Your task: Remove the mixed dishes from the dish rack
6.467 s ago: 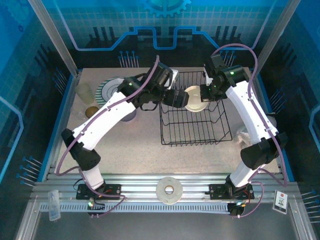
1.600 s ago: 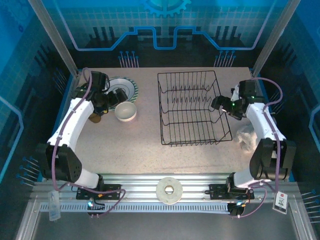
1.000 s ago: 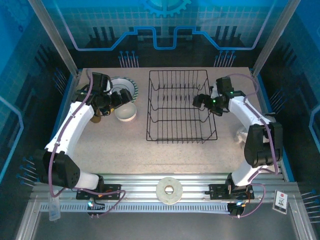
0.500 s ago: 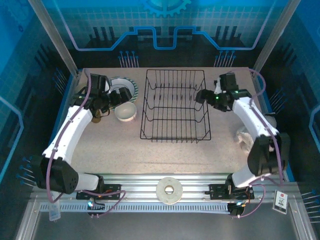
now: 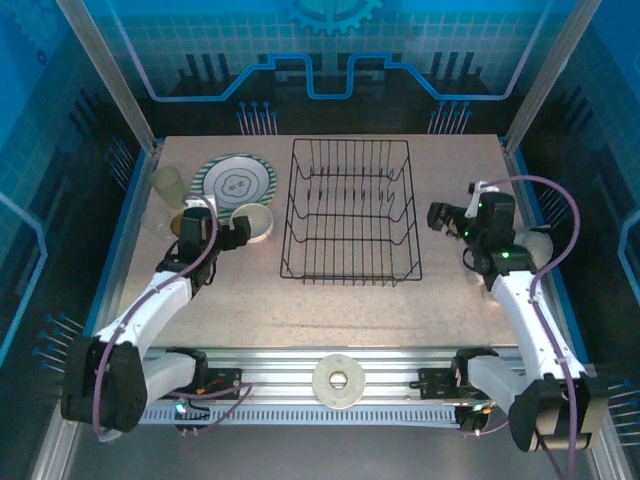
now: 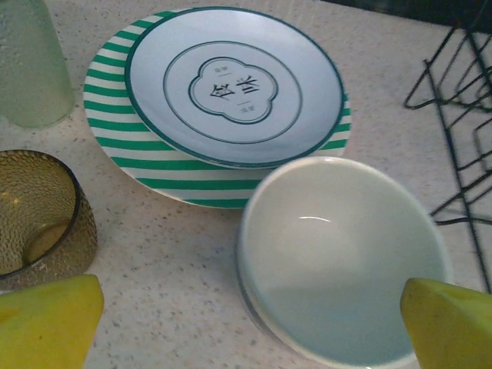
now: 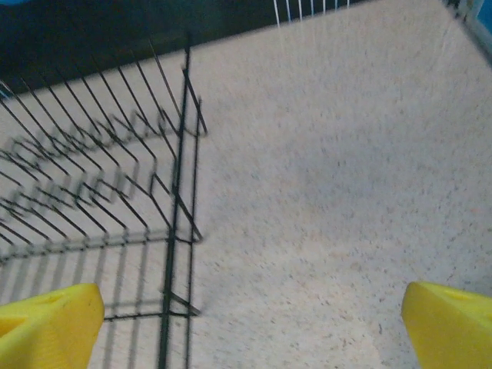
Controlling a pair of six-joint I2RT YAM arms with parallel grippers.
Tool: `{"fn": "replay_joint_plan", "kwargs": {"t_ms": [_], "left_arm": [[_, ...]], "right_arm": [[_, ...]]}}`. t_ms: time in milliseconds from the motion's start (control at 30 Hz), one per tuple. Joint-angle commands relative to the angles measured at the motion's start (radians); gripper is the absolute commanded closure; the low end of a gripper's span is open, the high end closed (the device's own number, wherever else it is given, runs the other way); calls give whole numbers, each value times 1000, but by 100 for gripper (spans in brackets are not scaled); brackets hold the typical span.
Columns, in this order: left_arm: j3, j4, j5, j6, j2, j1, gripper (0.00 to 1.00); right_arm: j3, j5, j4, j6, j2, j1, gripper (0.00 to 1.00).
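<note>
The dish rack (image 5: 350,210) stands bare at the table's middle; its corner (image 7: 178,192) shows in the right wrist view. Left of it lie a green-and-white striped plate (image 6: 123,146) with a white, dark-rimmed plate (image 6: 234,84) stacked on it. Beside them are a cream bowl (image 6: 342,254), a small brown cup (image 6: 38,219) and a pale tumbler (image 6: 31,69). My left gripper (image 5: 235,233) is open, low over the table just short of the bowl (image 5: 255,222). My right gripper (image 5: 441,216) is open over bare table right of the rack.
A white ring-shaped disc (image 5: 338,380) rests on the metal rail at the near edge. The tumbler (image 5: 167,185) and brown cup (image 5: 183,221) stand close to the left arm. Blue walls enclose the table.
Both arms have drawn back toward the near edge. The left gripper dropped from over the plates to beside the bowl. The right gripper moved right, away from the rack, which the right arm earlier slid left.
</note>
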Motion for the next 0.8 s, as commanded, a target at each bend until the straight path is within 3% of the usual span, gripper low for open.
{"fn": "replay_joint_plan", "kwargs": {"t_ms": [0,100,167,267,767], "left_arm": [[-47,261,-57,135,66,18,1],[-70,352,-48,125,145,42,1],[-81,414,-41,120,191,52,1],[-94,492,-37,137,248,61,1],[-243,869,5,109,370,104,1]], "right_arm": [[-148,-31,296,-93,-16,-24,0],[-340,-91,624,-183,-32,-29,0],[-423,-65,794,-196,-10,-31,0],[-457,-28,864,-210,49,-37,0],[-494,-92,1198,-217,344,-44,0]]}}
